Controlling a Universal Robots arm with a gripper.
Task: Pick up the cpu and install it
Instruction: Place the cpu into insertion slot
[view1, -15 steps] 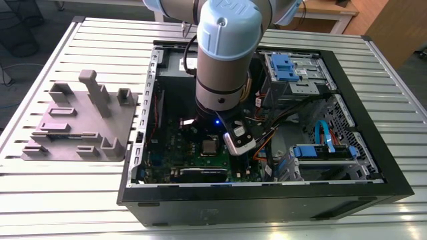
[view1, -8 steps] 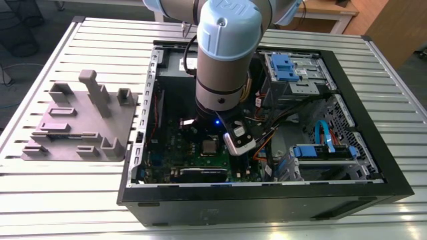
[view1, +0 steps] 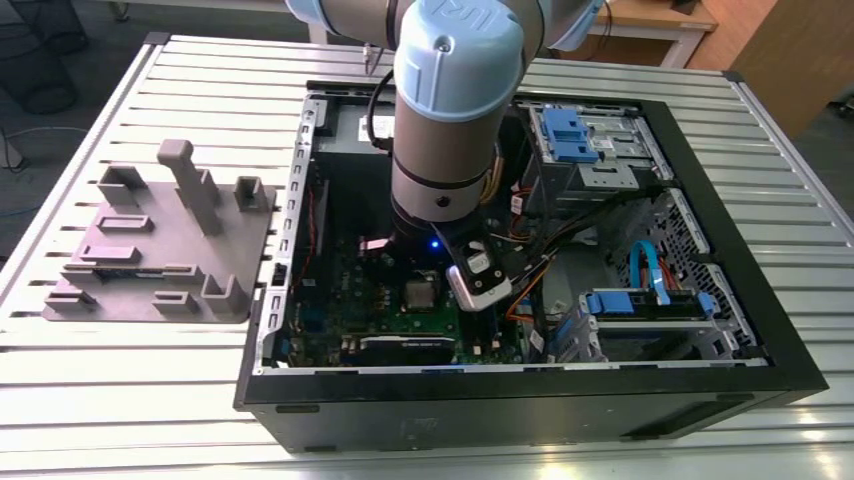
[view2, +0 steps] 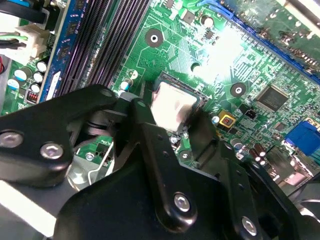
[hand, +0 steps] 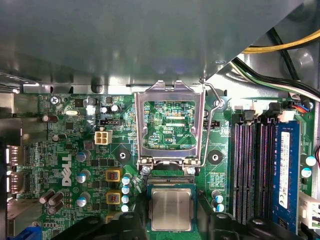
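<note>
Item: cpu (hand: 171, 209), one. Flat square chip with a brushed silver-grey metal lid and a thin pale rim. In both wrist views it lies over the socket (hand: 171, 180) on the motherboard (hand: 75, 150). Whether it is fully seated cannot be told.

Tool (view2: 172, 117): two matt black fingers (view2: 150, 145) with bolted links, opening at two opposite edges of the cpu.

Load plate (hand: 139, 125): one, bright stamped steel, an open rectangular frame. It is hinged up just beside the socket, with one bent wire lever along its side.

Motherboard: green, glossy, densely printed, with two gold-framed square parts (hand: 113, 175).

Housing: one black steel computer case (view1: 534, 410), lying open-side up, with two blue plastic drive caddies (view1: 567, 135).

Arm (view1: 447, 120): one, with a grey tube and pale blue caps, reaching down into the case.

Worktop (view1: 134, 400): ribbed pale metal slats. It carries one grey moulded fixture (view1: 147, 250) at the exterior view's left.
</note>
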